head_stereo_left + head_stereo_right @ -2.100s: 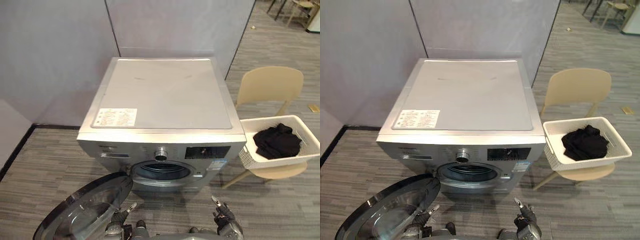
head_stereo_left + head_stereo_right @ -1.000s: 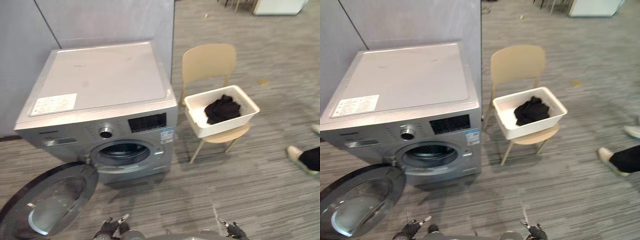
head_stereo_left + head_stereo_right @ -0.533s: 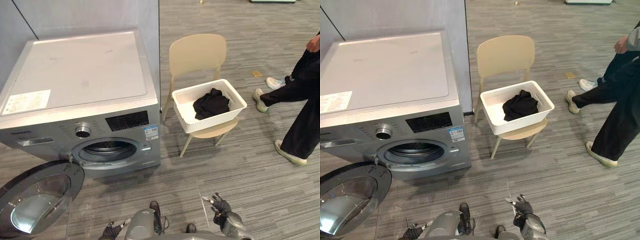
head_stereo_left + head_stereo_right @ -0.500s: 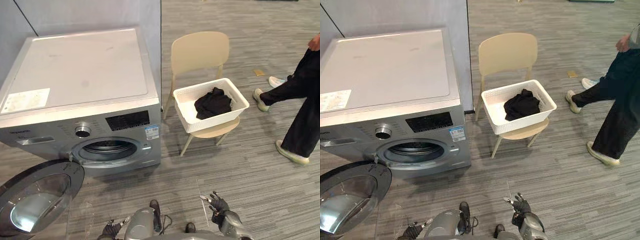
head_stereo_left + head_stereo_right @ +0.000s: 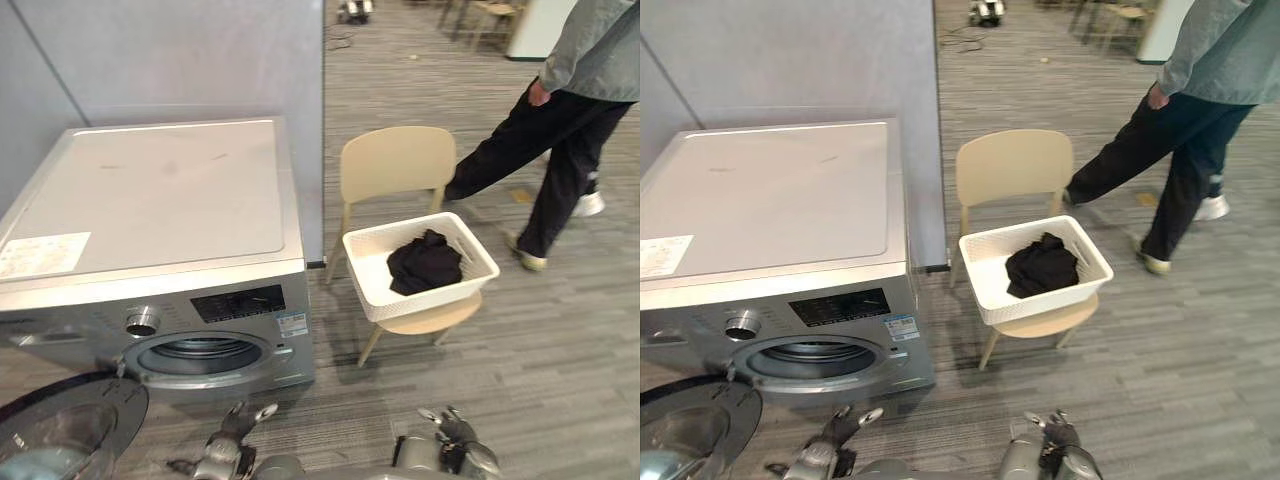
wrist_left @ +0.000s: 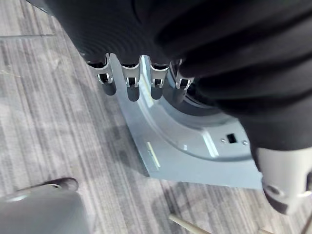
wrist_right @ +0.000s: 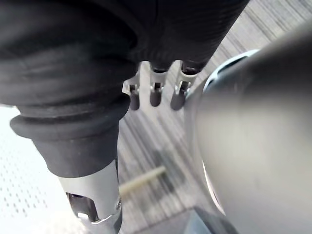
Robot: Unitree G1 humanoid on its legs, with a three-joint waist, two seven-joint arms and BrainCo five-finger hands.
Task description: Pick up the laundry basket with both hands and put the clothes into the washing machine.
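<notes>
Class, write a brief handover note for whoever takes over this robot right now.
Left hand and right hand: both open, empty, low before the robot.
White perforated plastic laundry basket sits on the beige chair beside the silver front-loading washing machine, black clothes inside.
Round machine door open.
Done: nothing lifted.
Left: grasp basket with both hands, load clothes.
A person walks behind the chair.

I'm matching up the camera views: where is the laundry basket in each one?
Left eye view: laundry basket on the beige chair, right of the washing machine.
Right eye view: same place, centre-right.
Right wrist view: white perforated wall, probably the basket, beside a chair leg.
Left wrist view: the washing machine's lower front corner.
Shared landmark: the beige chair.
</notes>
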